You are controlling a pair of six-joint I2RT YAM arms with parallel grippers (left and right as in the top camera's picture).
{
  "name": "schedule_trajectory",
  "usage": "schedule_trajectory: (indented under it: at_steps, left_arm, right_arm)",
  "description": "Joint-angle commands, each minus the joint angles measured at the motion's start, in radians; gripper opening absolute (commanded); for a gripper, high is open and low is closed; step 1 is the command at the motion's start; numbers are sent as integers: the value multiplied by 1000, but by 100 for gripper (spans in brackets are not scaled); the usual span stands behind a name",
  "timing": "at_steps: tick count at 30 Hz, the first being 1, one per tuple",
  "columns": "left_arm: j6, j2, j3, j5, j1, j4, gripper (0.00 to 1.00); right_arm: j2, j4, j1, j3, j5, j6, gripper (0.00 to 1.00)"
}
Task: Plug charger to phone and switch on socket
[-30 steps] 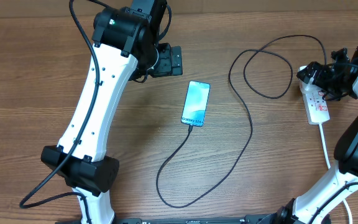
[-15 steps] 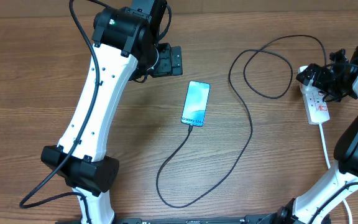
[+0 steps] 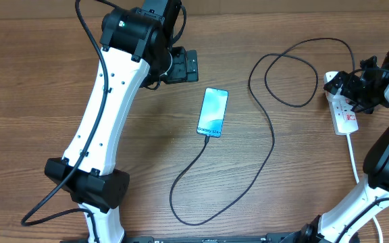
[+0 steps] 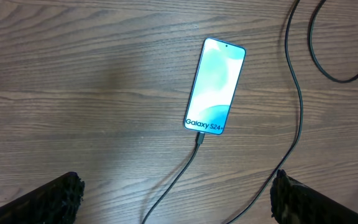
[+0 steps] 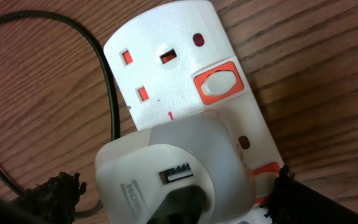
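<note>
The phone [image 3: 213,112] lies screen up and lit at the table's middle, and also shows in the left wrist view [image 4: 215,85]. The charger's black cable [image 3: 273,138] is plugged into the phone's bottom edge [image 4: 199,138]. It loops across the table to the socket [image 3: 346,118], a white power strip at the right. My right gripper [image 3: 358,86] is open, its fingers [image 5: 176,193] either side of a white adapter [image 5: 166,155] seated in the strip [image 5: 185,25], with the black plug in the adapter. A white switch with a red surround [image 5: 216,84] is beside it. My left gripper [image 4: 179,202] is open and empty above the phone.
The strip's thick white cord [image 3: 353,155] runs toward the front right. The black cable makes a wide loop at the back [image 3: 282,67] and another near the front edge [image 3: 181,212]. The left arm [image 3: 107,101] spans the table's left half.
My right gripper has shifted slightly toward the front over the strip's end. The left arm, phone and cable have not moved.
</note>
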Motion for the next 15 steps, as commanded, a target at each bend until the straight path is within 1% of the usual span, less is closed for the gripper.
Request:
schedule_trajectory:
  at_steps: [1,6,10,15]
  left_arm:
    - [19,6,6,-10,3,2,100]
    - [19,6,6,-10,3,2,100]
    - [19,6,6,-10,3,2,99]
    - [19,6,6,-10,3,2,99]
  right_arm:
    - [9,-11,7,-11,6,27,100]
    - [10,9,7,-11,-5,25,100]
    - [10,45,7,-11,-88,-26,100]
    - [10,40,7,-12,-88,-26,100]
